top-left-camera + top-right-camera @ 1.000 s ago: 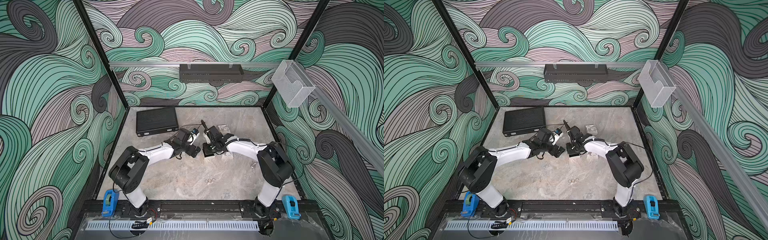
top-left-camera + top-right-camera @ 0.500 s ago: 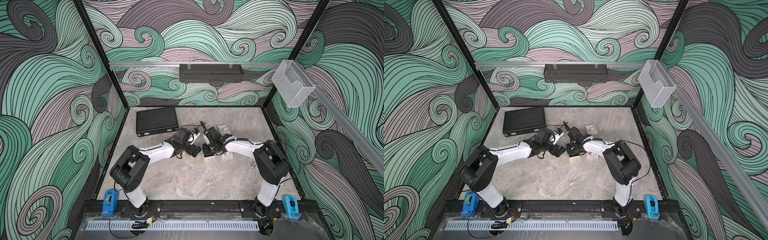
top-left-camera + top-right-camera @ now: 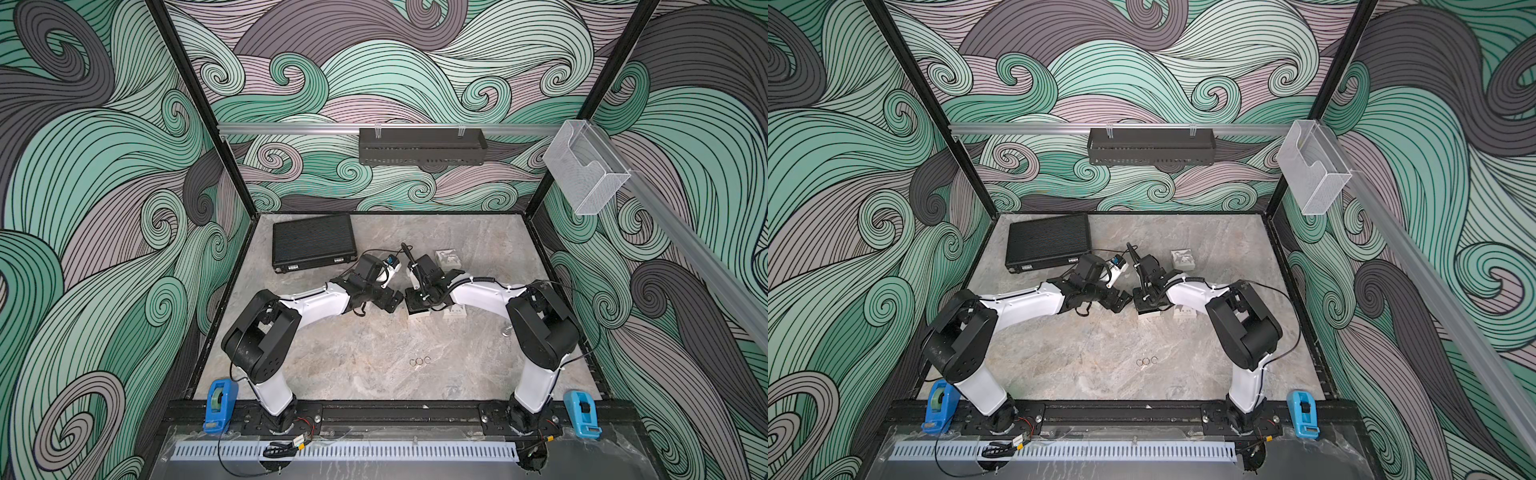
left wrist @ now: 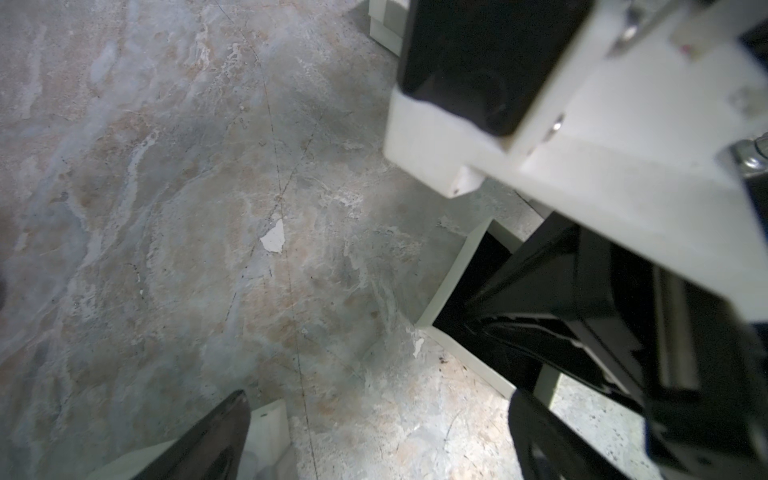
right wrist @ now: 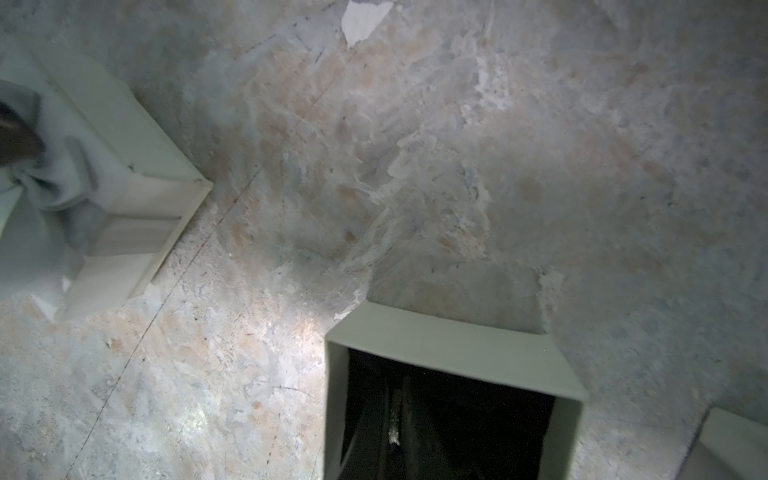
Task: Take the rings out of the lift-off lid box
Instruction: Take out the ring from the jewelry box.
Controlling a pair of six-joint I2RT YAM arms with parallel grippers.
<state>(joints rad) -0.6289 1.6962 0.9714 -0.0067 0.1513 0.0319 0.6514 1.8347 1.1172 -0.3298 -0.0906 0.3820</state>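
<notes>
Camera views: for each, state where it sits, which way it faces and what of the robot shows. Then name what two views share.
Top views: high over the front edge, angled down toward the back wall; left arm and right arm whole, rings on the table.
Left wrist: on the left arm, facing the table; open left gripper, right arm at the box.
Right wrist: on the right arm, looking into the box; shut right gripper inside.
Shared: both wrist views show the box and a white chip in the table.
</notes>
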